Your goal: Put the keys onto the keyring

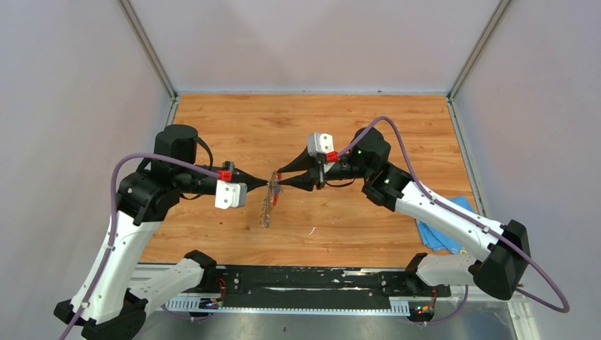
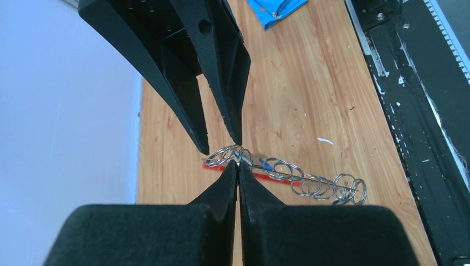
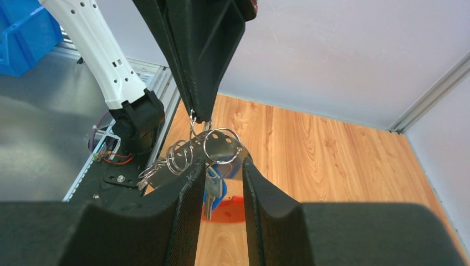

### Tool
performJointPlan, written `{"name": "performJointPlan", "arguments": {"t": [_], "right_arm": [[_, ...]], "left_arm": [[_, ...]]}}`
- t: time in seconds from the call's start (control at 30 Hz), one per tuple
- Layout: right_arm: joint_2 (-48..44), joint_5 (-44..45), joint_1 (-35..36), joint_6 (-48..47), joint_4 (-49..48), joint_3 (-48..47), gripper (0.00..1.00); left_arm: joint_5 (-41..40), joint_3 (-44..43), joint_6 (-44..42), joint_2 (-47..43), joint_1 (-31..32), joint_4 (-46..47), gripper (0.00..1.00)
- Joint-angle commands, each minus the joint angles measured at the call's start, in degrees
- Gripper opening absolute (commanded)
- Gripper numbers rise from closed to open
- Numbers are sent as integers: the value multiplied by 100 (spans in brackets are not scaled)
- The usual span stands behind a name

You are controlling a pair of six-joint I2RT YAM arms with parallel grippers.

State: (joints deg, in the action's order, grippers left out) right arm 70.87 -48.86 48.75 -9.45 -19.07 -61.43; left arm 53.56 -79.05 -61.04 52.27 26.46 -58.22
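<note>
First, at the near right of the surface (image 1: 354,127) lies a crumpled blue cloth (image 1: 441,234), which has no part in the job. Farther in, at mid-surface, the keyring (image 2: 310,185) is a flat metal strip with thin metal rings through its holes. Its far end is held up off the wood, and its free tail trails toward the near side. The left end effector (image 2: 238,165) is pressed together on one ring at that held end. Facing it from the right, the right end effector (image 3: 223,163) is spread, its fingers standing on either side of the blue-headed key (image 3: 213,188), which dangles among the rings. Whether a finger touches the key I cannot tell, and I cannot make out a black-headed key. I judge the bunch light, hard and slick, and floppy only at the rings, so it will likely swing and twist when nudged. The key's flat head looks the surest place to pinch, since the thin wire rings offer the pads little.
</note>
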Motion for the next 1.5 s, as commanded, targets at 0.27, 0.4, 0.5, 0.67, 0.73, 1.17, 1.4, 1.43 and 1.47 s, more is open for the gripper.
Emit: {"name": "performJointPlan", "arguments": {"t": [0.27,0.4,0.5,0.67,0.73,1.17,1.4,1.43,1.47], "right_arm": [[-394,769,552,-917,608,-212,33],[-547,1127,624,-1280,1049,-249,40],[-648,1322,622,-1462,1165,-179,47],[-426,1179,540,-2456,2466,-875,52],[-242,622,329,-2704,3008,-1272,54],[999,-2006,-196,-3394,5490,-3316,53],[1174,-2163,-150,-3405,5600,-3446,52],[1208,-2152,-141,-3387,5606,-3468,53],[1242,-2132,-136,-3373,5614,-3492,53]], "left_arm": [[139,140,-229,-37,35,117,0],[127,129,-315,-78,35,117,0],[203,180,-434,-149,35,117,0],[454,265,-578,-233,39,117,0],[579,327,-611,-263,48,120,0],[772,515,-793,-478,180,126,0],[898,578,-726,-545,247,126,0],[912,589,-726,-537,266,126,0],[932,586,-726,-535,282,126,0]]}}
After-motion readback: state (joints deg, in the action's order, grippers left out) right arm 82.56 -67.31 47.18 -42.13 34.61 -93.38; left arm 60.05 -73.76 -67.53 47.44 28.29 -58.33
